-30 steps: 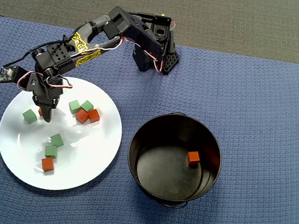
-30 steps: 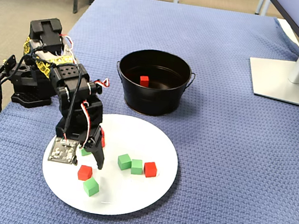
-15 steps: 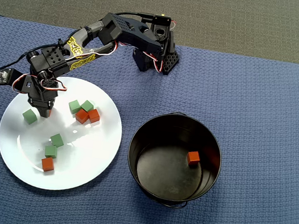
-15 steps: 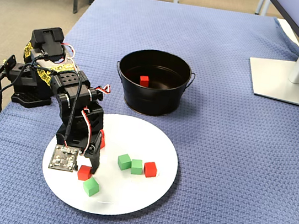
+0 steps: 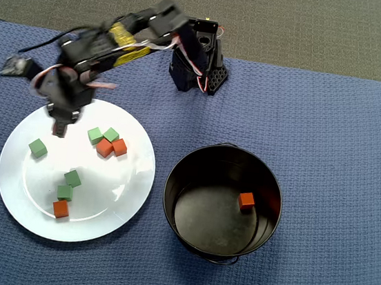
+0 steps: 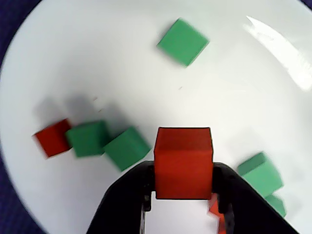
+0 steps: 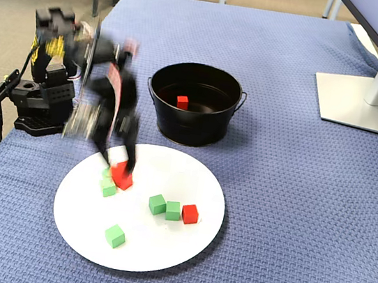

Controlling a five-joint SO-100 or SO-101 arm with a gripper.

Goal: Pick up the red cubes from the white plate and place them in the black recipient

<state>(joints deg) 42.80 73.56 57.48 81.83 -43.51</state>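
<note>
Gripper (image 6: 183, 214) is seen clenched on 1 red cube (image 6: 183, 163) in the wrist view, held above the white plate (image 6: 122, 58) near its rim. 1 more red cube (image 5: 246, 201) is seen inside the black recipient (image 5: 193, 177).

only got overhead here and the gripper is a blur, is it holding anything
observer: yes, the wrist view shows the gripper shut on a red cube, gripped squarely on two opposite sides.
operator: ok, anything nearby outside my frame
observer: in the fixed view a monitor stand sits to the right of the pot, well apart from it.
</note>
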